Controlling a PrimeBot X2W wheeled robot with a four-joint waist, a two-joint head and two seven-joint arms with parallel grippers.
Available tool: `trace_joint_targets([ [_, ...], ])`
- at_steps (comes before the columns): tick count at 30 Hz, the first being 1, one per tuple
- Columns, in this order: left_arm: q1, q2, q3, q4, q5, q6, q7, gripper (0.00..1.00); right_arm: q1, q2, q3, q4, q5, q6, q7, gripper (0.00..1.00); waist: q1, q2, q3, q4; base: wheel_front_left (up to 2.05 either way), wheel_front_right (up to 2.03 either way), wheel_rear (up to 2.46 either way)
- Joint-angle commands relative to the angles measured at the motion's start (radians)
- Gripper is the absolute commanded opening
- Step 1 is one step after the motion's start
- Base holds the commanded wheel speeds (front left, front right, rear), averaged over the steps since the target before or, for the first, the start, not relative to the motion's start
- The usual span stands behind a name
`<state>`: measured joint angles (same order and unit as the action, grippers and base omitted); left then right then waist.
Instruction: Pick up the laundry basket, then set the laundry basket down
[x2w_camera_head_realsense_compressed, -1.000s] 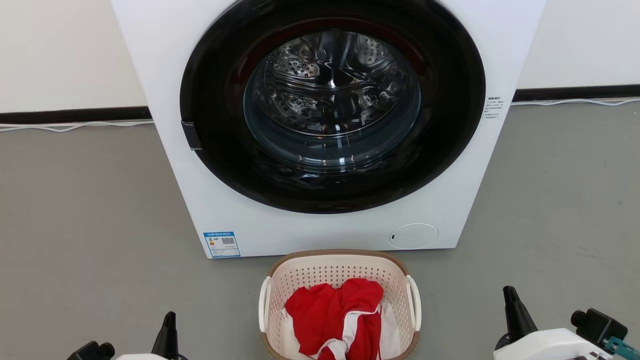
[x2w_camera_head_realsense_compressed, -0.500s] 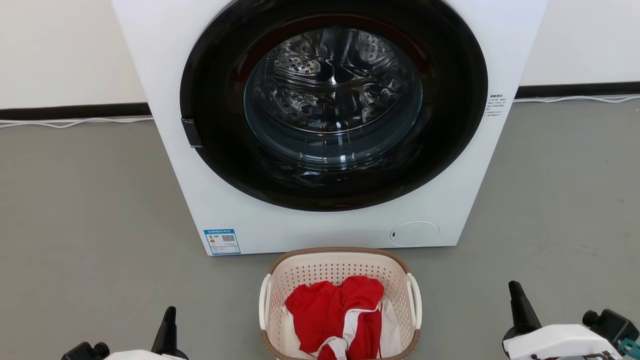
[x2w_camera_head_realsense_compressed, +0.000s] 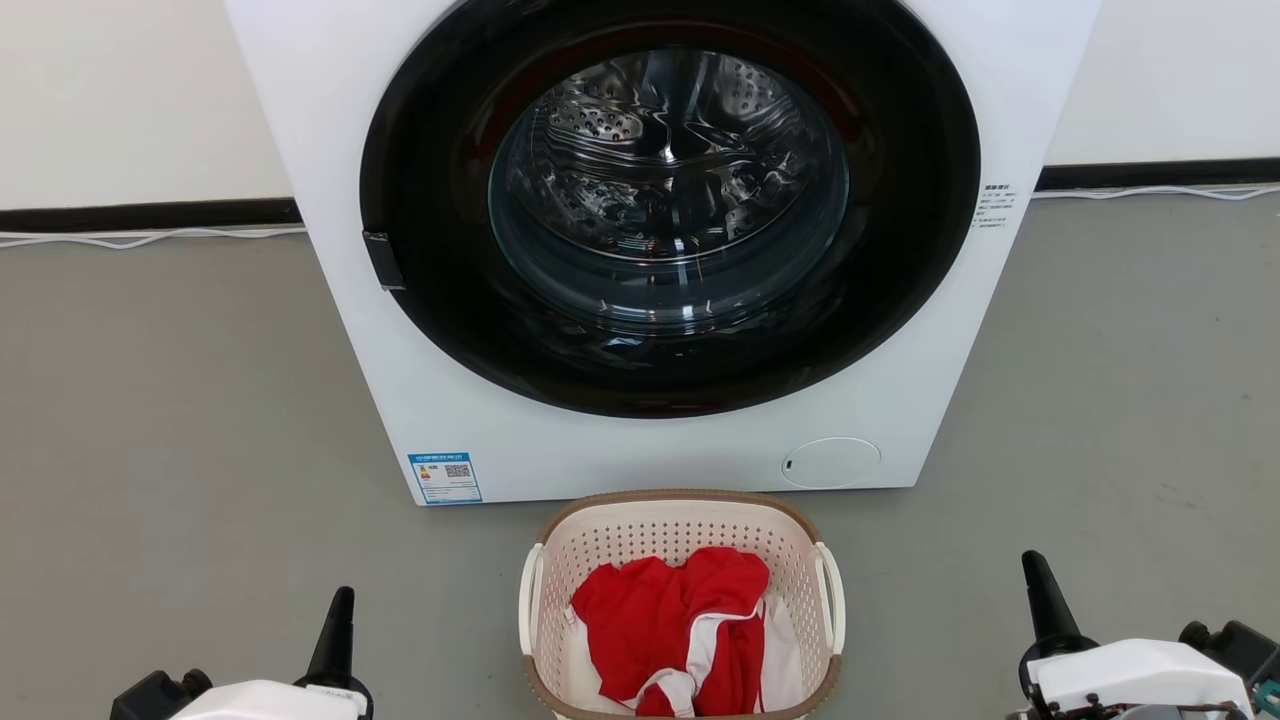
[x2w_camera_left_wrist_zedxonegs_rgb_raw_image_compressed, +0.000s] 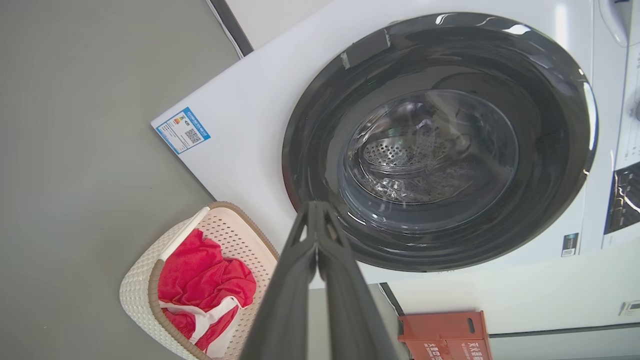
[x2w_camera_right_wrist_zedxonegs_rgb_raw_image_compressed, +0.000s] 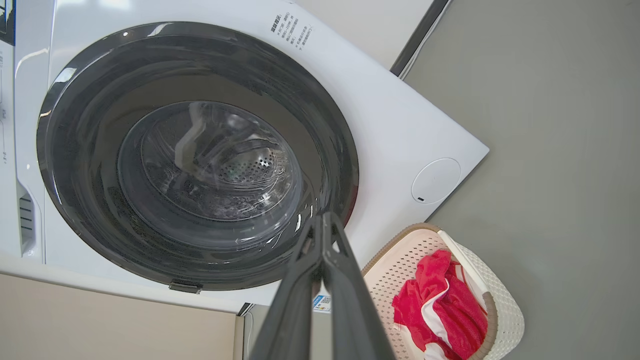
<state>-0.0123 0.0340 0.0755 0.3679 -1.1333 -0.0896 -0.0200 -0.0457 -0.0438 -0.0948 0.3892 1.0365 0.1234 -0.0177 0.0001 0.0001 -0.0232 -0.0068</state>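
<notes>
The laundry basket (x2w_camera_head_realsense_compressed: 640, 535) stands on the grey floor just in front of the washing machine, cream-white and perforated with a brown rim and white side handles. Red and white clothes (x2w_camera_head_realsense_compressed: 670, 625) lie inside it. My left gripper (x2w_camera_head_realsense_compressed: 340, 600) is shut with nothing in it, well to the basket's left. On the basket's other side my right gripper (x2w_camera_head_realsense_compressed: 1035, 570) is shut and holds nothing, also well apart from it. The basket (x2w_camera_left_wrist_zedxonegs_rgb_raw_image_compressed: 145, 280) shows at the lower left of the left wrist view, beside the shut left gripper (x2w_camera_left_wrist_zedxonegs_rgb_raw_image_compressed: 316, 207). The basket (x2w_camera_right_wrist_zedxonegs_rgb_raw_image_compressed: 505, 310) lies left of the shut right gripper (x2w_camera_right_wrist_zedxonegs_rgb_raw_image_compressed: 324, 217).
A white front-loading washing machine (x2w_camera_head_realsense_compressed: 420, 400) with a closed dark round door (x2w_camera_head_realsense_compressed: 670, 200) stands right behind the basket. Grey floor (x2w_camera_head_realsense_compressed: 180, 420) spreads to both sides. A white cable (x2w_camera_head_realsense_compressed: 150, 238) runs along the wall base. A red crate (x2w_camera_left_wrist_zedxonegs_rgb_raw_image_compressed: 442, 332) sits beside the machine.
The head camera has tilted, so the scene sits slightly higher in the picture. Both grippers have edged outward and stay shut; the basket has not moved.
</notes>
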Motion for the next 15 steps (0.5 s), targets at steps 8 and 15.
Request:
trace_joint_targets([
  [8, -0.062, 0.012, 0.025, -0.048, -0.100, -0.016, 0.028, 0.00, -0.050, -0.005, 0.006, -0.056, 0.117, 0.005, 0.027, 0.00, -0.0001, -0.0001, 0.005, 0.001, 0.00, 0.00, 0.00],
  [15, -0.068, 0.013, 0.028, -0.063, -0.173, -0.021, 0.048, 0.00, -0.053, -0.006, 0.001, -0.073, 0.206, 0.006, 0.047, 0.00, -0.0001, -0.0001, 0.009, 0.002, 0.00, 0.00, 0.00],
])
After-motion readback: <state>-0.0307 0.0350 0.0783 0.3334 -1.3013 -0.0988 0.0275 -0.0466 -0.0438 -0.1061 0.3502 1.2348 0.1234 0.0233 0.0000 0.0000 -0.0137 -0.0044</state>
